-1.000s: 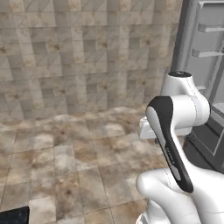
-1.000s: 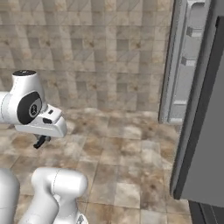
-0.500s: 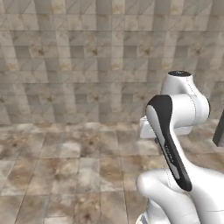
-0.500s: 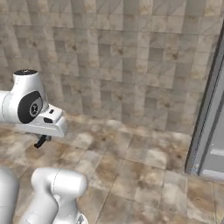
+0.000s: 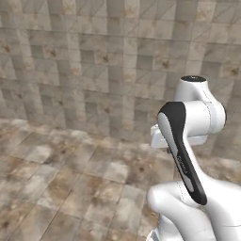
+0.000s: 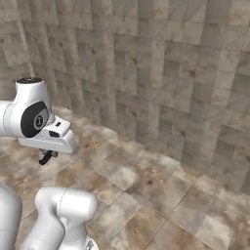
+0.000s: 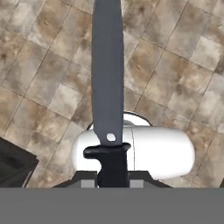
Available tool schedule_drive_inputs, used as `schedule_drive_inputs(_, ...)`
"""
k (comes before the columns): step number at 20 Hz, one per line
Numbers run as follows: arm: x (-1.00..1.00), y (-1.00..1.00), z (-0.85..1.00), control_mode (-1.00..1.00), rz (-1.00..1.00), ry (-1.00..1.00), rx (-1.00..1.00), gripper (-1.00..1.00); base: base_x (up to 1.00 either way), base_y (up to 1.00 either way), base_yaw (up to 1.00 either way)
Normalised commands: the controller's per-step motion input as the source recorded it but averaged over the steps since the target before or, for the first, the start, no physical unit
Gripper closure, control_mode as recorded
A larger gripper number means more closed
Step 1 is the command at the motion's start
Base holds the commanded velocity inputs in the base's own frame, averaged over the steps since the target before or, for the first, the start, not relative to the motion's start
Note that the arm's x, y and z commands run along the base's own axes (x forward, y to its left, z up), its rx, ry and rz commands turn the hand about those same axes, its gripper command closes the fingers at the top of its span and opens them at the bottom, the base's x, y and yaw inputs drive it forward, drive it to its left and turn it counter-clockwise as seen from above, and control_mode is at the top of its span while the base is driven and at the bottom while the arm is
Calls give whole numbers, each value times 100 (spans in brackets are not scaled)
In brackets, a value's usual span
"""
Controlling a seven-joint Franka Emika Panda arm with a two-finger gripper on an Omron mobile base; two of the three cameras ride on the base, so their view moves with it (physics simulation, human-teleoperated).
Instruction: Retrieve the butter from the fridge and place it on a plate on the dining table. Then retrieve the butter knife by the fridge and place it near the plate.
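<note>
In the hand view my gripper (image 7: 113, 176) is shut on the black handle of the butter knife (image 7: 107, 65). Its long grey blade points straight away from the hand, over the tiled floor. From the right base view the gripper (image 6: 46, 157) hangs dark and small under the white wrist, held close in front of the robot at mid height. The butter, the fridge, the plate and the dining table are out of view.
A brown stone-tiled wall (image 5: 94, 70) fills the background ahead, with matching tiled floor (image 6: 161, 195) below it. A dark boxy corner (image 7: 13, 164) shows at the lower left of the hand view.
The whole scene has swept sideways as the base turns. The fridge, at the right edge a second ago, has left both base views. The arm keeps the same pose with the knife.
</note>
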Motion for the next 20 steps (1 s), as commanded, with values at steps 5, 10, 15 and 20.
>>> schedule_drive_inputs(5,0,0,0,100,0,0,0,100,100,9,58)
schedule_drive_inputs(10,0,0,0,100,0,0,0,100,100,3,63)
schedule_drive_inputs(15,0,0,0,100,0,0,0,100,100,0,65)
schedule_drive_inputs(20,0,0,0,100,0,0,0,100,100,0,65)
